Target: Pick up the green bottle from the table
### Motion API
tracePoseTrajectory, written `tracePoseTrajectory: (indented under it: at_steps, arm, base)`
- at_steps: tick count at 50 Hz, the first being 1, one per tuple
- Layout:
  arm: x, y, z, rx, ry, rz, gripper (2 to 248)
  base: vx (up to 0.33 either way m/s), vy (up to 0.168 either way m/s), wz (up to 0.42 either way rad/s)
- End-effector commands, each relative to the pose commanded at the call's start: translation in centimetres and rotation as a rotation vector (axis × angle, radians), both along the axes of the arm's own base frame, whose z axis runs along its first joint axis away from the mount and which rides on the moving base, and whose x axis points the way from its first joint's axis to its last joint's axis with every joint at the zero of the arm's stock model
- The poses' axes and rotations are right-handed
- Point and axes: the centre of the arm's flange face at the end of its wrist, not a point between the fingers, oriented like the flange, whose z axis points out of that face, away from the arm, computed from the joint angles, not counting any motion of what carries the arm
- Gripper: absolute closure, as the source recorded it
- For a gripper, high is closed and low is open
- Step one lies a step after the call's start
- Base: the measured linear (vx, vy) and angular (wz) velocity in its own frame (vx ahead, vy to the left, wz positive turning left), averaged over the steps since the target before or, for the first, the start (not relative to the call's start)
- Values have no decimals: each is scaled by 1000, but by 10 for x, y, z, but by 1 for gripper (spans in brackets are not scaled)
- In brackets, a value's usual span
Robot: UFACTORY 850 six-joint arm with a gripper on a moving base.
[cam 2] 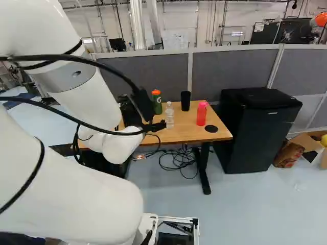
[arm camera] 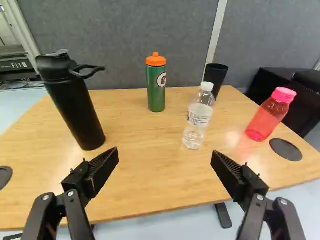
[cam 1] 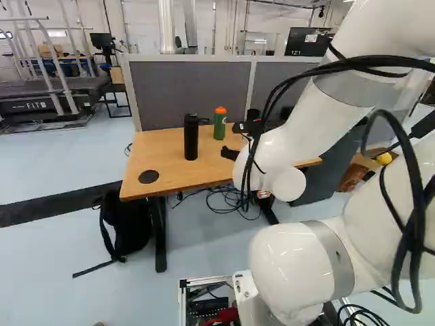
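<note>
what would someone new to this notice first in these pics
Probably the bulky white arm, looming at the right of the left base view and the left of the right base view. Next, the bright pink bottle at one side of the wooden table, and the green bottle with its orange cap, standing ahead of the open fingers.

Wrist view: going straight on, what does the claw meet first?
Probably the green bottle, near its foot, or the tabletop just before it; depth is unclear. The clear bottle, beside that line, might be brushed.
</note>
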Motion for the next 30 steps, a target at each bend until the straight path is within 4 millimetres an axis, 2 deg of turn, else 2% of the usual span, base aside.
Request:
tracePoseTrajectory:
  at_steps: [14,30]
  arm:
    - [0,0,1,0,-3,0,3]
    - [2,0,13,0,-46,0,3]
  base:
    - [22,1,0]
    - [0,0,0]
